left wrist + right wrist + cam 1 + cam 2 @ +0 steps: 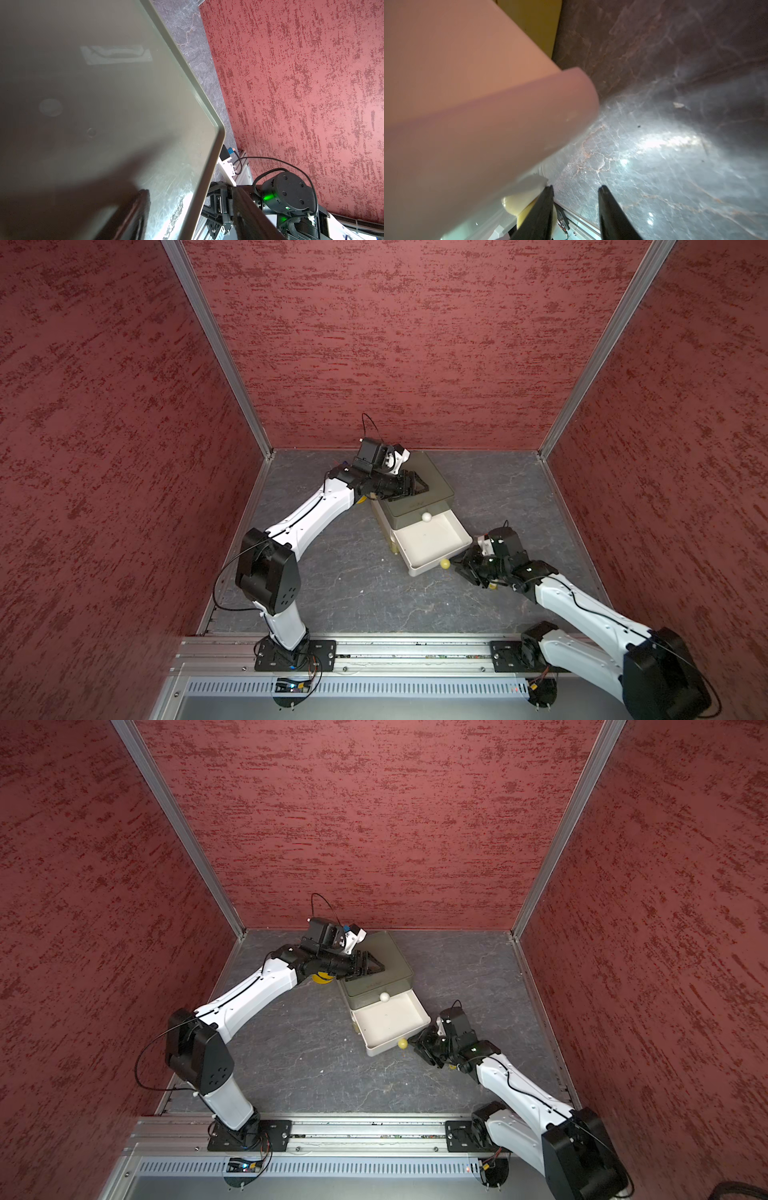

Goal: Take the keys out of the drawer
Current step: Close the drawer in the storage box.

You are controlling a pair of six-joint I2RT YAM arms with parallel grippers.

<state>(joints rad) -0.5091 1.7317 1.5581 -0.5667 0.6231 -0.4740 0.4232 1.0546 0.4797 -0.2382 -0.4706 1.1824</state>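
The keys are out of view. The white drawer [428,541] [390,1021] stands pulled out of the olive-grey cabinet [432,477] [395,957], and the part of its floor that shows is bare. My left gripper [415,485] [190,190] is open and is above the cabinet's [104,93] lid, both fingers over it. My right gripper [457,562] [576,188] is open just right of the drawer's yellowish knob [445,563] [517,203], with only floor between its fingers. The drawer's front corner [467,104] fills much of the right wrist view.
A white ball knob [426,516] marks a shut upper drawer. A yellow object [322,978] lies on the floor, mostly hidden under my left forearm. Red walls close in at the back and both sides. The dark marbled floor [353,585] stretches in front of the cabinet.
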